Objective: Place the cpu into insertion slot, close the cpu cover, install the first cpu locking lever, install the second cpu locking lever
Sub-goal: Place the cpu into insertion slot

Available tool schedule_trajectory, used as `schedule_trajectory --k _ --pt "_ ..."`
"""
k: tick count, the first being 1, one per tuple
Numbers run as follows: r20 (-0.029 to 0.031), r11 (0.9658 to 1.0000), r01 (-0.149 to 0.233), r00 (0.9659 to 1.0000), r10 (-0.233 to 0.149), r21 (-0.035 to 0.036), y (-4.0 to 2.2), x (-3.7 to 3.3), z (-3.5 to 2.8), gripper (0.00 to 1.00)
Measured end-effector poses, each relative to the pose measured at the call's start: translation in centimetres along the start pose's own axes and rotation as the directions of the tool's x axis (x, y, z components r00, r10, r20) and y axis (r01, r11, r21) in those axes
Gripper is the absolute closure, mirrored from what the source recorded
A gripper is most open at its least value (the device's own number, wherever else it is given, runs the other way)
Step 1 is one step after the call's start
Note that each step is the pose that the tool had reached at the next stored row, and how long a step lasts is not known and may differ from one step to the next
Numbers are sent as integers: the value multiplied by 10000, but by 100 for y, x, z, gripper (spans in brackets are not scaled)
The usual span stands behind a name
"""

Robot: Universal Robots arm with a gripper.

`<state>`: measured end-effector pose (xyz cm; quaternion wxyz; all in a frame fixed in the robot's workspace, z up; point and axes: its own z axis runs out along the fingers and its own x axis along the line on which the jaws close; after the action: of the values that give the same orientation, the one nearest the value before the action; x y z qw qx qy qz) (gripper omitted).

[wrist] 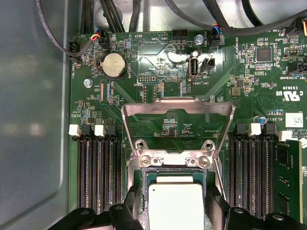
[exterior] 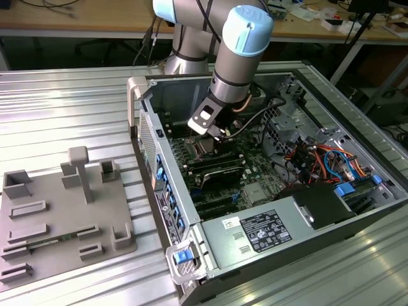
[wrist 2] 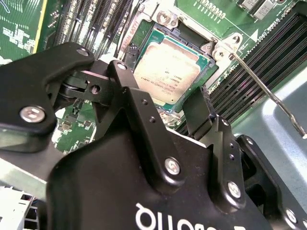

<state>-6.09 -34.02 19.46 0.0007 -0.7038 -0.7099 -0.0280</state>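
Observation:
The cpu (wrist: 175, 203), a square chip with a dull silver top, lies low in the insertion slot (wrist: 170, 170) on the green board. My gripper (wrist: 175, 196) stands over it, one black finger (wrist: 134, 203) at each of two opposite sides, not shut on the chip. The second wrist view shows the cpu (wrist 2: 165, 76) between the same fingers (wrist 2: 199, 105), with the slot's black frame (wrist 2: 192, 38) around it. The cpu cover (wrist: 220, 108) is swung back and lies open behind the slot. A thin locking lever (wrist 2: 268, 91) sticks up free. In the exterior view the gripper (exterior: 213, 135) is inside the computer case.
Long black memory slots (wrist: 98, 167) flank the socket on both sides. Cables (exterior: 306, 159) and a white-labelled grey power box (exterior: 264, 229) fill the case toward the exterior view's right. The case walls (exterior: 150, 121) rise around the board. A grey fixture tray (exterior: 57, 217) lies outside.

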Motion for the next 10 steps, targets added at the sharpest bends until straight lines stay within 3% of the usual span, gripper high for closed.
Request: schedule_trajectory --k 10 --pt "0 10000 2 10000 -2 0 0 0 0 34"
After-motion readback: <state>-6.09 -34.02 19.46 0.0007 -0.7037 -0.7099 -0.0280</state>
